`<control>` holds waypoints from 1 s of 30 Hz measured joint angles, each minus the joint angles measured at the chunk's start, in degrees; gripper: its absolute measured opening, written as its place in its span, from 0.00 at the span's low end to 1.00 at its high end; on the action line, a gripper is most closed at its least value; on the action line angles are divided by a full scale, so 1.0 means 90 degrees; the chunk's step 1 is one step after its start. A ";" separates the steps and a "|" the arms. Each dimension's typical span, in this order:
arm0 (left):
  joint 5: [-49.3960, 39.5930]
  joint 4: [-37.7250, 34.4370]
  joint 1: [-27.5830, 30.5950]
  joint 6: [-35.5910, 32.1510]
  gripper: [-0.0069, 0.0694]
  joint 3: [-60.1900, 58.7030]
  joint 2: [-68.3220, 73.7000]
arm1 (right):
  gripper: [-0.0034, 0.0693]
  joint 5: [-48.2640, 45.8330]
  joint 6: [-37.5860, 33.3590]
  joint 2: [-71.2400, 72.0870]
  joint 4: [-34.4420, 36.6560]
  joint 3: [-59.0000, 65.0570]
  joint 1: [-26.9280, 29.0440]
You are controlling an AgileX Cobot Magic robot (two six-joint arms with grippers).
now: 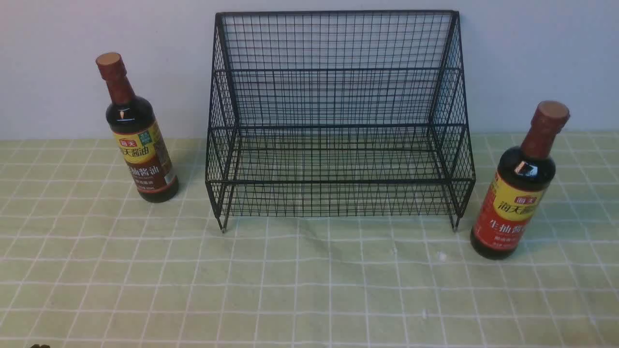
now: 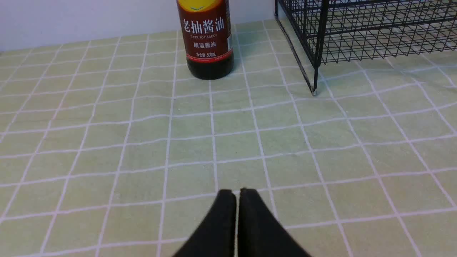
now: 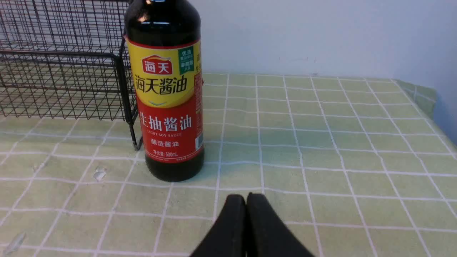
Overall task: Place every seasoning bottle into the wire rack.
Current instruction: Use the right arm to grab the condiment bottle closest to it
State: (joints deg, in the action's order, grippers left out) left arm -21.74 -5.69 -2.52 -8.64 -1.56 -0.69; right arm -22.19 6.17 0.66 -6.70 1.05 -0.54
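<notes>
The black wire rack (image 1: pixel 338 125) stands at the back centre of the table, both tiers holding nothing. A seasoning bottle with a brown label (image 1: pixel 140 145) stands upright to its left; it shows too in the left wrist view (image 2: pixel 207 39). A second seasoning bottle with a red label (image 1: pixel 515 203) stands upright by the rack's right front leg, also in the right wrist view (image 3: pixel 166 96). My left gripper (image 2: pixel 237 192) is shut and holds nothing, well short of the brown-label bottle. My right gripper (image 3: pixel 246 198) is shut and holds nothing, just short of the red-label bottle. Neither arm shows in the front view.
A green checked cloth (image 1: pixel 309 290) covers the table. A pale wall (image 1: pixel 48 72) rises right behind the rack. The cloth's right edge (image 3: pixel 428 96) drops off beyond the red-label bottle. The rack's front legs (image 2: pixel 314 91) stand on the cloth.
</notes>
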 joint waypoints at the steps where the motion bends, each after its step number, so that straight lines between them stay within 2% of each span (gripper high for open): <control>1: 0.0000 0.0000 0.0000 0.0000 0.08 0.0000 0.0000 | 0.02 0.0000 0.0000 0.0000 0.0000 0.0000 0.0000; 19: 0.0000 0.0000 0.0000 0.0000 0.08 0.0000 0.0000 | 0.02 0.0054 0.0050 0.0000 -0.0006 0.0008 0.0000; 23: 0.0000 0.0000 0.0000 0.0000 0.08 0.0000 0.0000 | 0.02 0.0990 0.0596 0.0000 0.0846 0.0056 0.0000; 24: 0.0000 0.0000 0.0000 0.0000 0.08 0.0000 0.0000 | 0.02 0.1048 0.0596 0.0000 0.0846 0.0056 0.0000; 26: 0.0000 0.0000 0.0000 0.0000 0.08 0.0000 0.0000 | 0.02 0.1694 0.0939 0.0000 0.1481 0.0056 0.0000; 30: 0.0000 0.0000 0.0000 0.0000 0.08 0.0000 0.0000 | 0.02 0.2465 0.1020 0.0000 0.1762 0.0056 0.0000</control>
State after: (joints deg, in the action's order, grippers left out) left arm -21.74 -5.69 -2.52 -8.64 -1.56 -0.69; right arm 0.00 15.34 0.66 9.15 1.55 -0.54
